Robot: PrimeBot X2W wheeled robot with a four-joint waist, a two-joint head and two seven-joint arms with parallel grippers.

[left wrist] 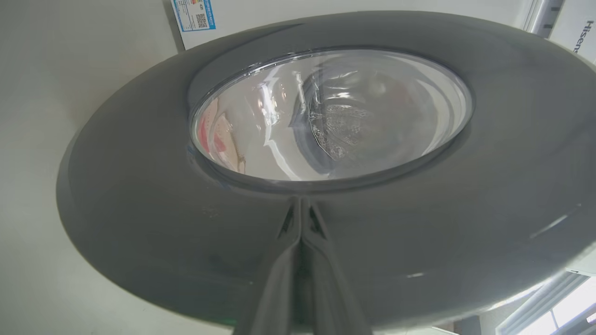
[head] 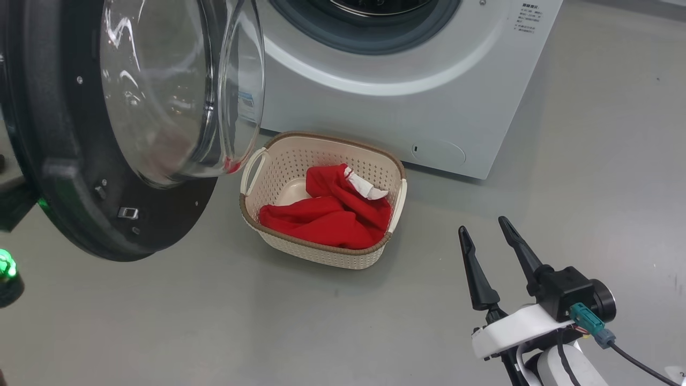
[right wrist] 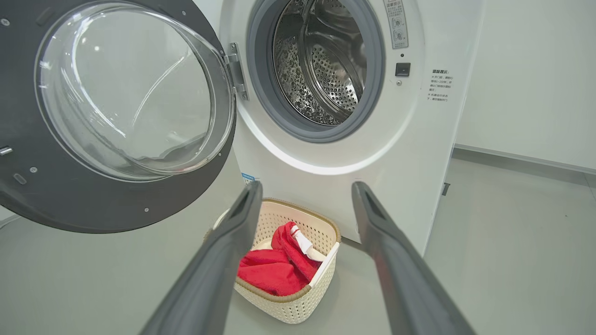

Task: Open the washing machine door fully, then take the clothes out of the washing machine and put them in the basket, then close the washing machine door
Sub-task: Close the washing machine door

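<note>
The washing machine door (head: pixel 64 134) stands swung open at the left, with a black rim and a clear bulging glass. The white washing machine (head: pixel 402 107) shows its steel drum (right wrist: pixel 326 70), in which I see no clothes. The red clothes (head: pixel 332 214) lie bunched in the cream basket (head: pixel 332 257) on the floor before the machine. My right gripper (head: pixel 483 225) hovers open and holds nothing, to the right of the basket and nearer me. My left gripper (left wrist: pixel 300 201) is shut, its tips at the outer face of the door's rim (left wrist: pixel 139 209), just below the glass.
Grey floor (head: pixel 214 321) spreads around the basket and out to the right. A dark object with a green light (head: pixel 8 279) sits at the left edge. A white wall (right wrist: pixel 535 70) rises right of the machine. A blue label (left wrist: pixel 193 14) marks the machine's lower corner.
</note>
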